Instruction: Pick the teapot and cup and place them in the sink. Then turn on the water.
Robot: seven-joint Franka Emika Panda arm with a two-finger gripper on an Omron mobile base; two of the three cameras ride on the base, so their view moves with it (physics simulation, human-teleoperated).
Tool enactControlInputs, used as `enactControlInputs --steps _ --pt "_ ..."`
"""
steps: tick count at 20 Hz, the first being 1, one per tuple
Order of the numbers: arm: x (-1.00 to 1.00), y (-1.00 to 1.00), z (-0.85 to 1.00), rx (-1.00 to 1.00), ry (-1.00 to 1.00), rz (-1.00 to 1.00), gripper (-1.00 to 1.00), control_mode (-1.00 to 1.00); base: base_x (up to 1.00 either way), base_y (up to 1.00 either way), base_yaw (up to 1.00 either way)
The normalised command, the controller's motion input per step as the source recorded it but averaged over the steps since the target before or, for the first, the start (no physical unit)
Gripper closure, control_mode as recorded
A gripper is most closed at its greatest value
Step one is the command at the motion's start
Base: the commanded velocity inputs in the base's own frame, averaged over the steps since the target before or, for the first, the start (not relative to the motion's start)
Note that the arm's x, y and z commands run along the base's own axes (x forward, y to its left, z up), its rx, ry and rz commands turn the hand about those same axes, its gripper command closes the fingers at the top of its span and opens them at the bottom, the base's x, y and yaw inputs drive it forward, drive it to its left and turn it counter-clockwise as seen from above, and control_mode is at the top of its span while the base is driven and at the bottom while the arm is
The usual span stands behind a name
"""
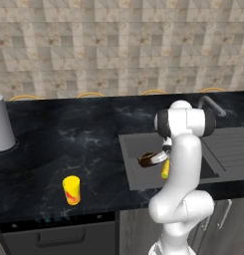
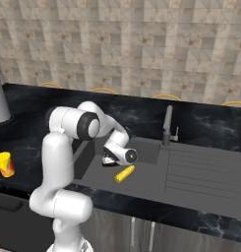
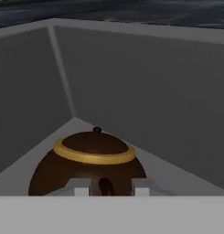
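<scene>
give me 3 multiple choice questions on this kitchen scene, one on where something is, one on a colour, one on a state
1. Where is the teapot?
A. inside the sink
B. on the counter beside the cup
C. on the draining board

2. What colour is the cup on the counter?
A. blue
B. yellow with a red-orange mark
C. white

3. What is the state of the tap?
A. running hard
B. dripping into the cup
C. off, no stream visible

Answers:
1 A, the hand view shows grey basin walls around the teapot.
2 B, the left base view shows it yellow with a reddish mark.
3 C, no water shows below the spout.
</scene>
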Motion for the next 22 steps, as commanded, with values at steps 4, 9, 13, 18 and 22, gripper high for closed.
enactControlInputs --steps 4,9,13,18,22 --pt "0.25 0.11 -0.12 0.0 0.0 0.04 -1.0 -1.0 0.0 0.0 0.0" --pt "0.11 0.21 -0.24 0.0 0.0 0.05 -1.0 -1.0 0.0 0.0 0.0" --pt "0.0 0.25 -0.22 0.0 -0.01 0.07 -1.0 -1.0 0.0 0.0 0.0" --pt "-0.11 0.41 -0.04 -0.01 0.0 0.08 -1.0 -1.0 0.0 0.0 0.0" --pt "-0.27 0.43 -0.01 -0.02 0.0 0.04 -1.0 -1.0 0.0 0.0 0.0"
